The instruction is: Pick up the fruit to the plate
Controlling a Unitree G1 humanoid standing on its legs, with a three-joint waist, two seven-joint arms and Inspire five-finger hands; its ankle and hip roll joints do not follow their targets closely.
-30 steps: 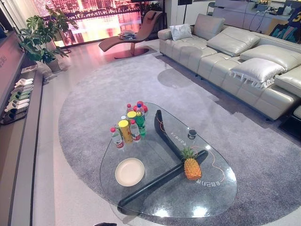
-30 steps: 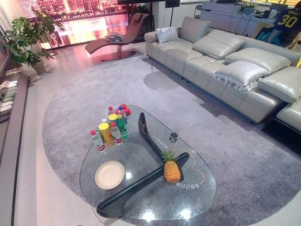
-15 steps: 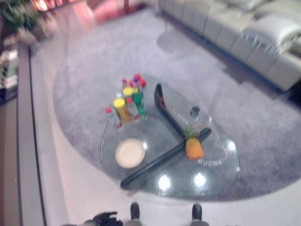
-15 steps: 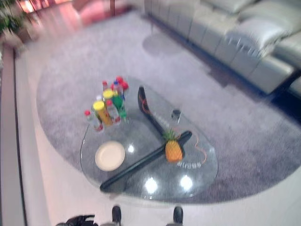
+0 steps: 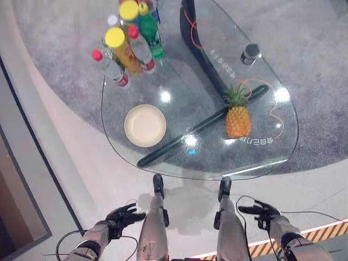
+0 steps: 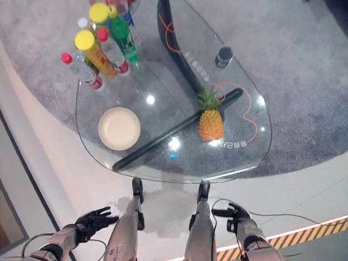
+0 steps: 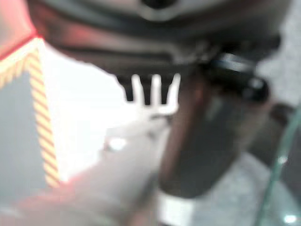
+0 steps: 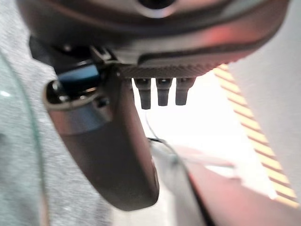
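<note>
Fingers of both our left hand (image 5: 120,217) and right hand (image 5: 262,210) hang relaxed and spread, holding nothing, at about table height in front of the clear glass tabletop (image 5: 179,163). We risk rolling the orange pineapple with its green crown (image 5: 237,118) if we reach carelessly. It lies on its side well apart from both hands, across the dark table beam (image 5: 179,144) from the round cream plate (image 5: 144,125).

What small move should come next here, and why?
Probably raise the right hand toward the pineapple: it lies untouched on the table's right side, the plate is empty, and both hands, left too, hang open and low.
</note>
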